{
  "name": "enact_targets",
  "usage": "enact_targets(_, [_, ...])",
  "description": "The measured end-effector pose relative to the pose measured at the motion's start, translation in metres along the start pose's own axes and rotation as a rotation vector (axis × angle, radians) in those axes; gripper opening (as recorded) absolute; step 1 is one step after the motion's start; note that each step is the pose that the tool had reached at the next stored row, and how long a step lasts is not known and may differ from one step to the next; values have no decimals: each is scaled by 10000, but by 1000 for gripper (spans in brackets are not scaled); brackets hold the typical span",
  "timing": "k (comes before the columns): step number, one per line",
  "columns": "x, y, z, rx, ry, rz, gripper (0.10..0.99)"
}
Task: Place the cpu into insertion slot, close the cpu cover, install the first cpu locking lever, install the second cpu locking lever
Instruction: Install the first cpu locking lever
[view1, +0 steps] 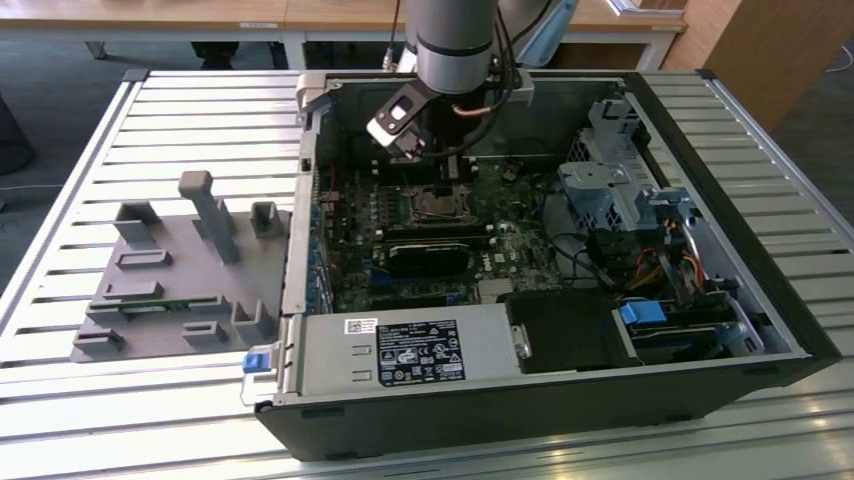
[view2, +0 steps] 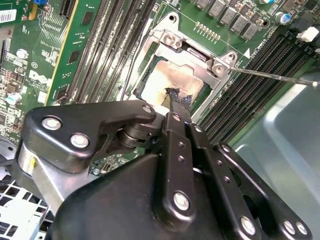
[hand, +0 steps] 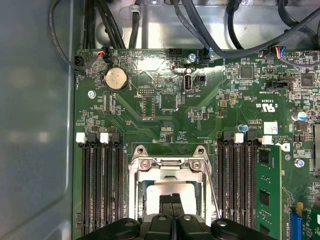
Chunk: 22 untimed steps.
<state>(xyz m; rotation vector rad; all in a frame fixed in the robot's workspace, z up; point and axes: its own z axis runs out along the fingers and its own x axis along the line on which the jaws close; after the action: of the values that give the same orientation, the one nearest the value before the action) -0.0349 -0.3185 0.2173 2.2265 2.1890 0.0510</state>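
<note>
Black two-fingered claw (view2: 176, 97), tips pinched together and gripping nothing, touches the pale silver square cpu (view2: 159, 80) directly beneath, seemingly to seat it in the silver-rimmed insertion slot (view1: 434, 205). Around its tips lies the thin silvery cpu cover frame (hand: 170, 163); beyond, a thin steel lever (view2: 275, 76) juts free.

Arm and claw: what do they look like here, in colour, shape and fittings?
The arm is a silver-grey cylinder with a dark band, and black cable runs alongside it in the exterior view. The claw is matte black: flat, rounded link plates joined by silver screw heads, narrowing to slim black fingers. A bare metal bracket sits behind the links.
</note>
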Motion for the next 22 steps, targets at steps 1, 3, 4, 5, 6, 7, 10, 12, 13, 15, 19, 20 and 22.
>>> enact_targets(1, [0,0,-7,0,0,0,106])
enact_targets(3, [0,0,-10,1,-1,0,106])
enact_targets(4, [0,0,-13,2,-3,0,106])
enact_targets(5, [0,0,-16,2,-3,0,106])
enact_targets(6, [0,0,-19,1,-1,0,106])
enact_targets(7, [0,1,-22,1,-1,0,106])
enact_targets(10, [0,1,-36,1,-1,0,106])
enact_targets(12, [0,2,-48,1,-1,0,106])
enact_targets(13, [0,2,-55,1,-2,0,106])
enact_targets(15, [1,3,-69,0,-7,-1,106])
enact_targets(19, [1,4,-113,1,-9,0,106])
enact_targets(20, [1,4,-126,0,-8,0,106])
enact_targets(22, [2,6,-154,0,-8,0,106])
